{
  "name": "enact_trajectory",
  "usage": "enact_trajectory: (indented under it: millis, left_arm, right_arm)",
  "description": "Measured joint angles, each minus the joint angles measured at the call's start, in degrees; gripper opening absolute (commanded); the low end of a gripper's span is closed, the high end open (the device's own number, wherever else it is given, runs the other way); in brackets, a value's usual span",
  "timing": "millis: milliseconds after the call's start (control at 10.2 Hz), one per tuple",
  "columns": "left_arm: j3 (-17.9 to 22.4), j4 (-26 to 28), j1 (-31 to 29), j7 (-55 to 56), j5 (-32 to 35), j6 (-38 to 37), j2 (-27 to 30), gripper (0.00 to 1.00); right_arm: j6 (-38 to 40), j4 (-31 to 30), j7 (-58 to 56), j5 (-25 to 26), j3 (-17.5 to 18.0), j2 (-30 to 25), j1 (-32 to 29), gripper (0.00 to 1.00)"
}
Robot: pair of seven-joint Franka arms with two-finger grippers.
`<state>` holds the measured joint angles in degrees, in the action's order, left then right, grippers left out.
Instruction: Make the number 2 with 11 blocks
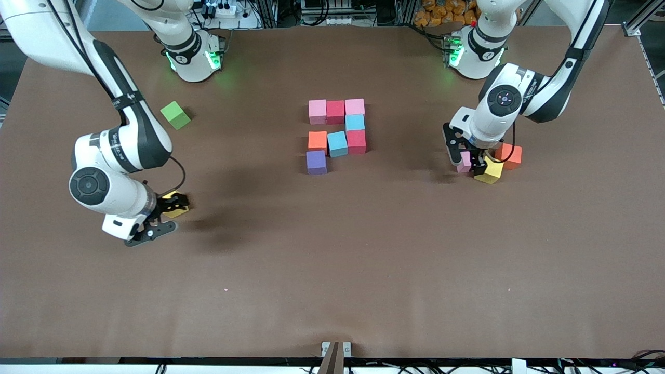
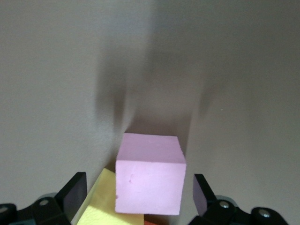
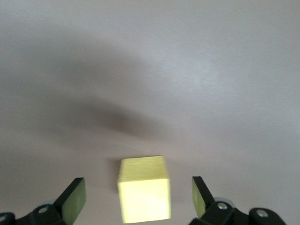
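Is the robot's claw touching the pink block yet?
Apart. In the left wrist view the left gripper is open, and table shows between the pink block and each of its fingers.

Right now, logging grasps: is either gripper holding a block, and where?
Neither: left gripper open above pink block, right gripper open well above yellow block.

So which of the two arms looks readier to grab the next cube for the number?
Probably the left. The left gripper stands open above the pink cube, which is still below its fingers. The right gripper is open too, over a yellow cube, but appears higher above it.
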<state>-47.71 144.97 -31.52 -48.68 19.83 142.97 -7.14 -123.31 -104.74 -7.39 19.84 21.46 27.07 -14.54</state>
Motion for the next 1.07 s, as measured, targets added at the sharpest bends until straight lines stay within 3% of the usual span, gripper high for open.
enact_trajectory:
  millis: [390,878,976,1073]
  left_arm:
    - [0.0,0.2,-0.1,0.0,3.4,0.2,-1.5,1.0]
    - [0.1,0.8,-1.4,0.0,6.5,0.2,-3.6,1.0]
    - [0.1,0.8,-2.1,0.0,7.2,0.3,-4.1,1.0]
    - [0.1,0.8,-2.5,0.0,7.5,0.5,-4.4,1.0]
  right_arm:
    - [-11.4,-9.4,-1.1,2.8,-0.1,0.6,-2.0,1.0]
    - [-15.7,-13.0,-2.0,6.9,-0.1,1.4,-4.8,1.0]
    - [-16.9,-13.6,-2.5,7.3,-0.1,2.1,-5.9,0.76]
    - [-17.5,-13.8,-2.8,7.4,-0.1,2.8,-6.3,0.46]
